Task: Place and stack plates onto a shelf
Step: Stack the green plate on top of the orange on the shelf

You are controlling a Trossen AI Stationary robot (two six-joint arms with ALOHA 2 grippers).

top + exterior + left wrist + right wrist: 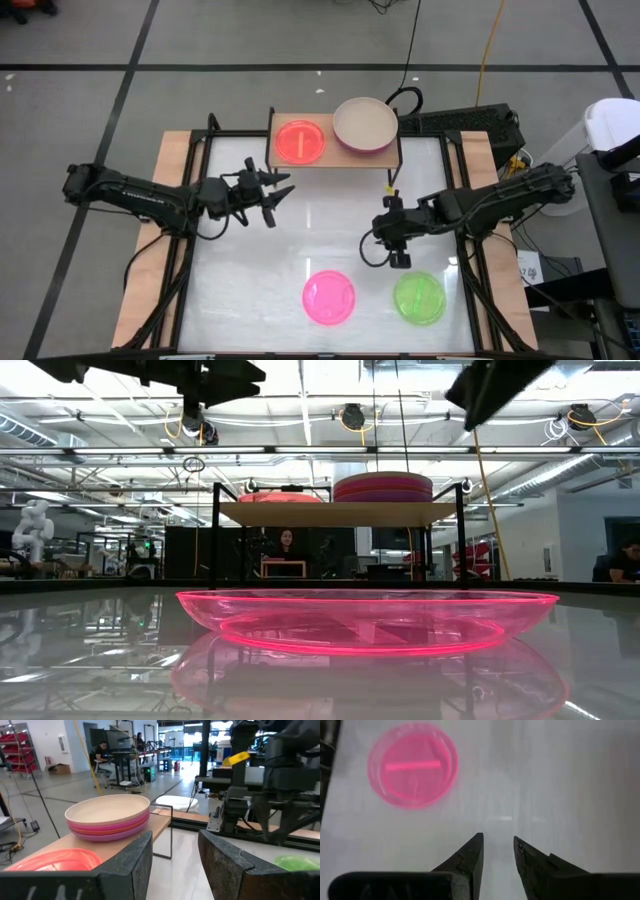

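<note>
The shelf [335, 150] stands at the table's far edge. On its left half lies a red plate [300, 141]; on its right half sits a stack of plates [365, 124] with a beige one on top [107, 812]. A translucent pink plate [329, 297] and a green plate [419, 298] lie flat on the table near its front edge. My left gripper [283, 190] hovers open and level, just in front of the shelf's left end, holding nothing. My right gripper [398, 258] hangs open above the table, tilted down, between the two loose plates and the shelf, and holds nothing.
The white table top has wooden strips [170, 200] along its left and right sides. Black cables and a power strip [480, 120] lie behind the shelf's right end. There is bare table between the shelf and the two loose plates.
</note>
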